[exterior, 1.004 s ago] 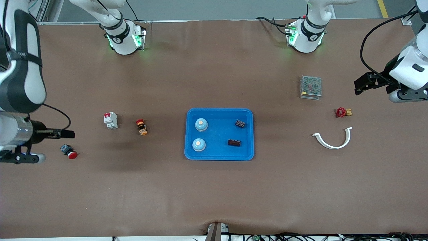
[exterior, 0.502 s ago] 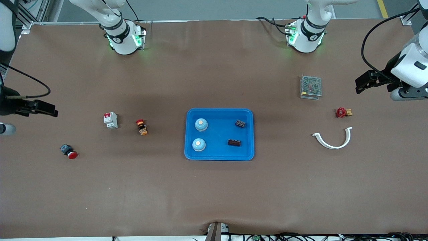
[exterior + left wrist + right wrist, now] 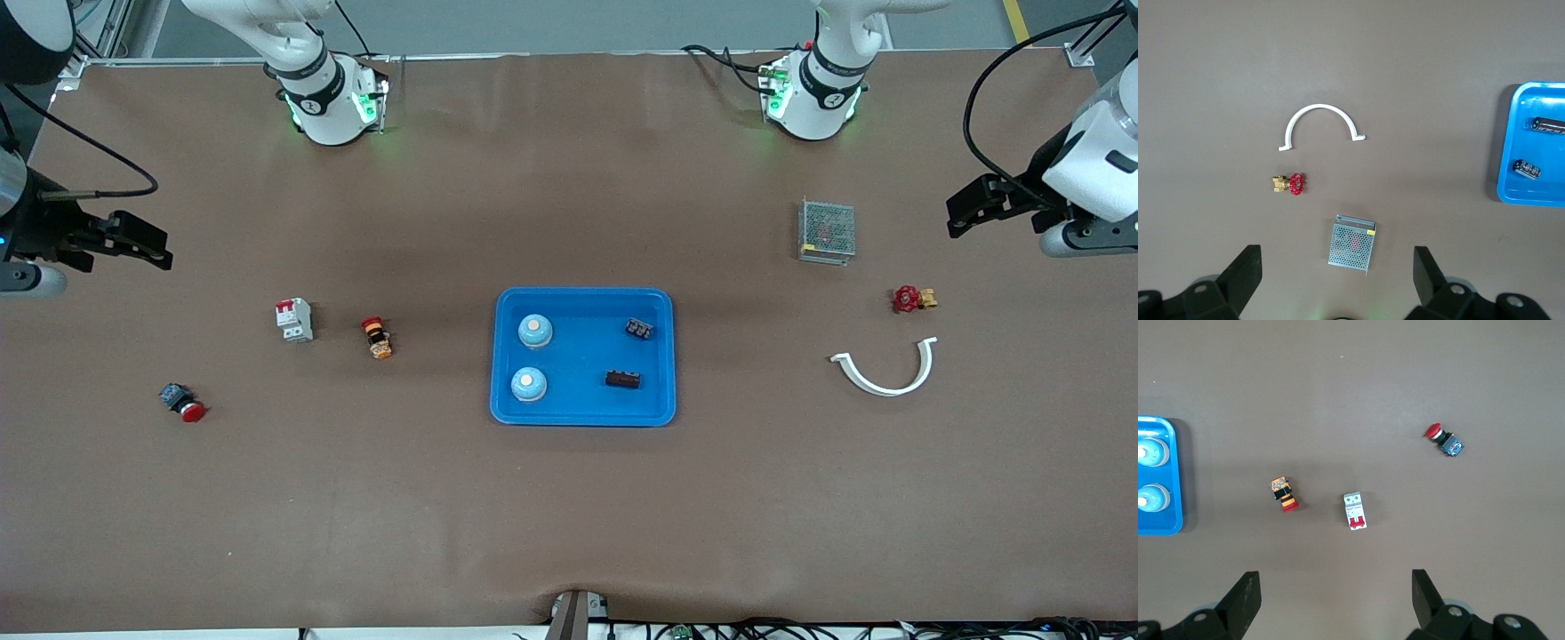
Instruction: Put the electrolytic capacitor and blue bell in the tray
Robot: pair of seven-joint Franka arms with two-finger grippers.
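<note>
The bright-blue tray [image 3: 582,356] lies mid-table. In it stand two blue bells [image 3: 535,331] [image 3: 528,384], on the side toward the right arm's end. Two dark electrolytic capacitors [image 3: 638,328] [image 3: 623,380] lie in it toward the left arm's end. My left gripper [image 3: 965,212] hangs open and empty high over the left arm's end of the table, above the mesh box. Its wrist view shows the tray's edge [image 3: 1531,183] and both capacitors [image 3: 1548,125] [image 3: 1526,169]. My right gripper [image 3: 142,242] hangs open and empty over the right arm's end. Its wrist view shows the tray's rim [image 3: 1158,528] and both bells [image 3: 1151,451] [image 3: 1151,499].
Toward the left arm's end lie a grey mesh box [image 3: 827,230], a red-handled brass valve [image 3: 910,299] and a white half-ring clamp [image 3: 885,373]. Toward the right arm's end lie a white circuit breaker [image 3: 294,319], a red-and-orange button [image 3: 378,338] and a red pushbutton [image 3: 183,403].
The right arm has swung away from over the red pushbutton, toward the robots' side of the table. The left gripper has drifted slightly the same way. The objects have not moved.
</note>
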